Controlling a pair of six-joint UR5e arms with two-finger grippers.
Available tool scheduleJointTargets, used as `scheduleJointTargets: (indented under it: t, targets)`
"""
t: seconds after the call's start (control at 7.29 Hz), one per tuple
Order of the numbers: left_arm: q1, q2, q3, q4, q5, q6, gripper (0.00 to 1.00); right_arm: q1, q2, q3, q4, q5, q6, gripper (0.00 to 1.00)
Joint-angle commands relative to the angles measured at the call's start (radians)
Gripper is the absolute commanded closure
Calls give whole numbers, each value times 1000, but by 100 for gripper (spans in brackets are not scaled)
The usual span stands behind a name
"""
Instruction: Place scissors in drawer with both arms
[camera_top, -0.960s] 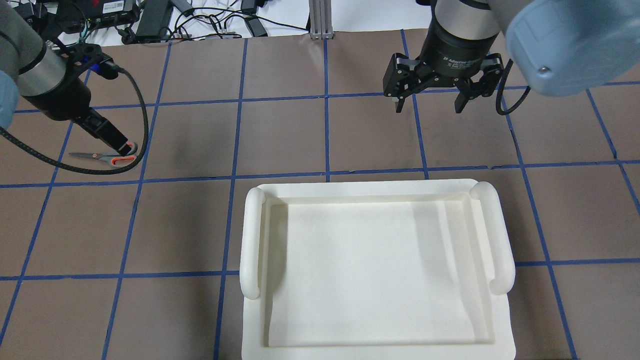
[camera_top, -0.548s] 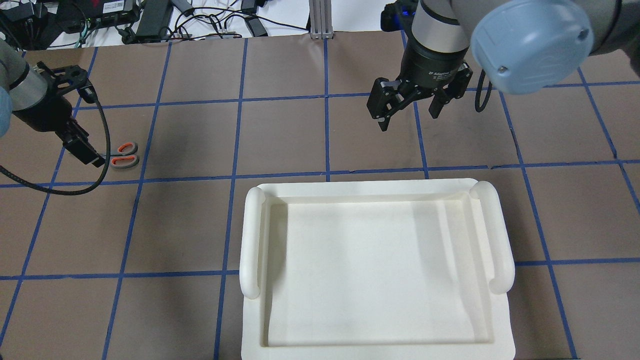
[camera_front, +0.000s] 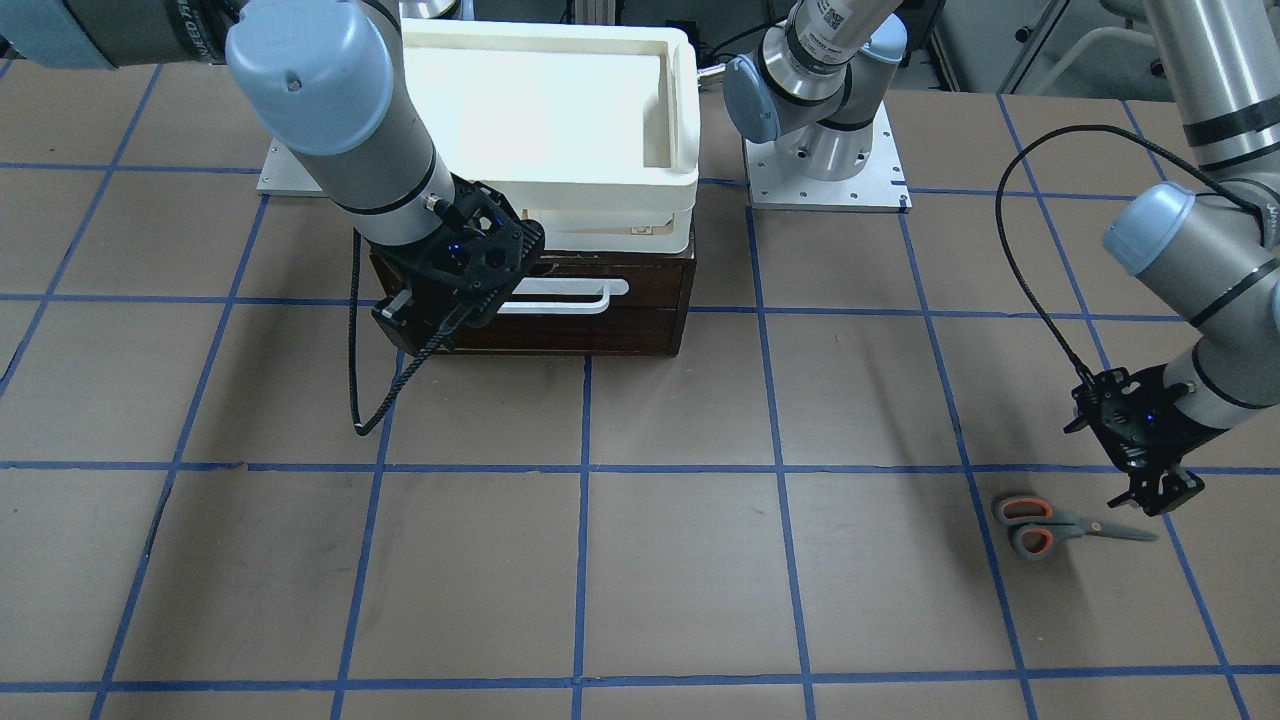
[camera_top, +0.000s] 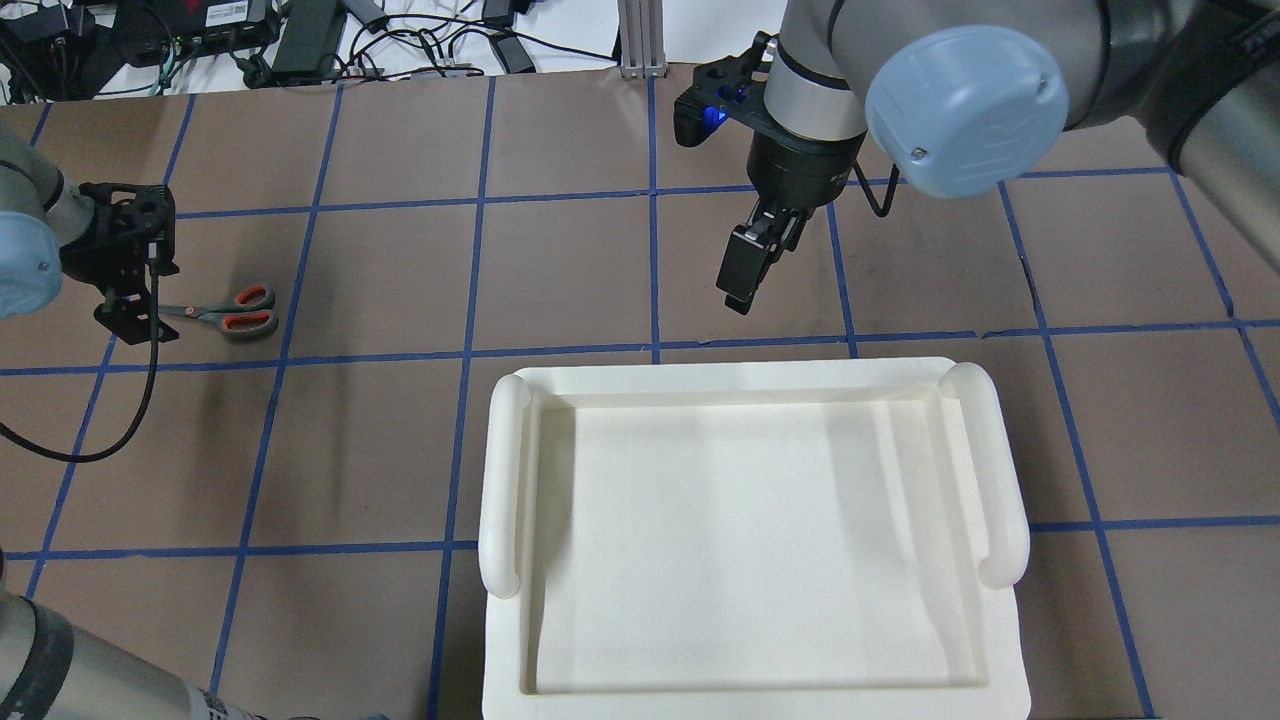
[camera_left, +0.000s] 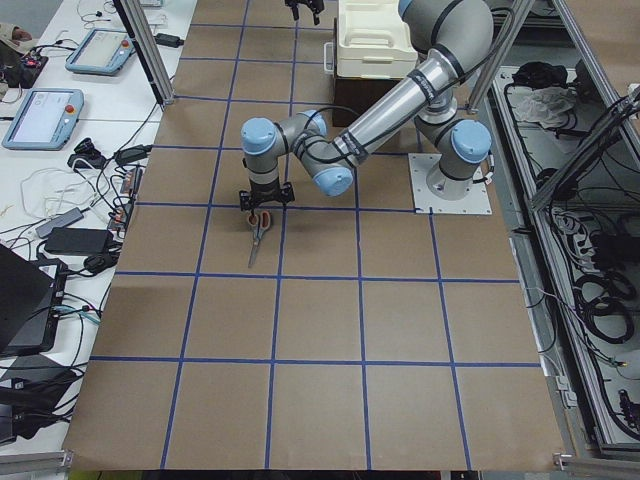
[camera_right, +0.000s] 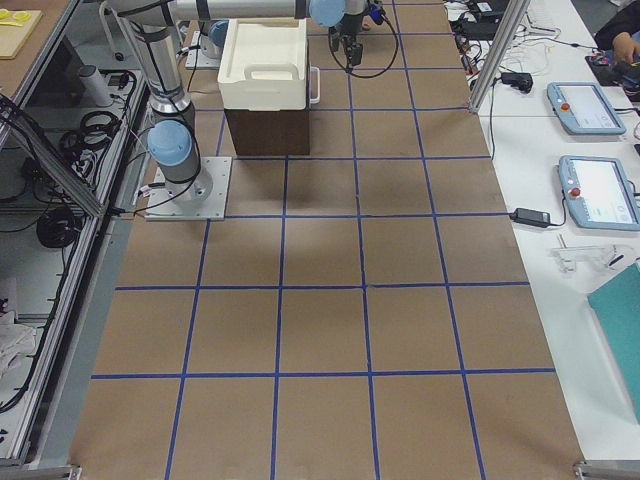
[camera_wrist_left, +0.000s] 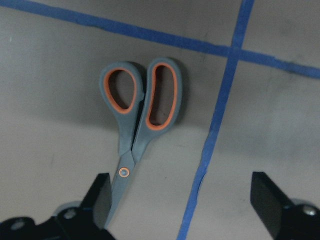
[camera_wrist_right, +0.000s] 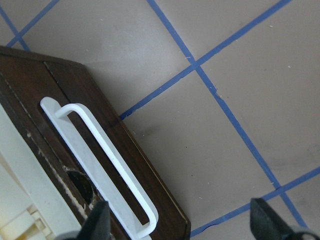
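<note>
Hovering: left pincer spread wide over the blade end of the scissors, which lie flat and closed on the desk, well apart from the drawer. Drawer shut. Right pincer also spread, empty, just in front of the white bar handle.

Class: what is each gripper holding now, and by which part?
Nothing is held. The left gripper is open above the grey scissors with orange-lined loops lying on the table; the right gripper is open facing the dark brown wooden drawer.
</note>
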Motion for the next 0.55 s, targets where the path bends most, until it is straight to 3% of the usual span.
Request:
scheduleJointTargets:
  t: [0.0, 0.41]
  targets:
    - [22, -81, 13, 96, 4, 205, 0, 3, 52, -8, 28, 3, -226, 2]
    - [17, -164, 75, 129, -33, 353, 6, 9, 153, -86, 155, 43, -398, 3]
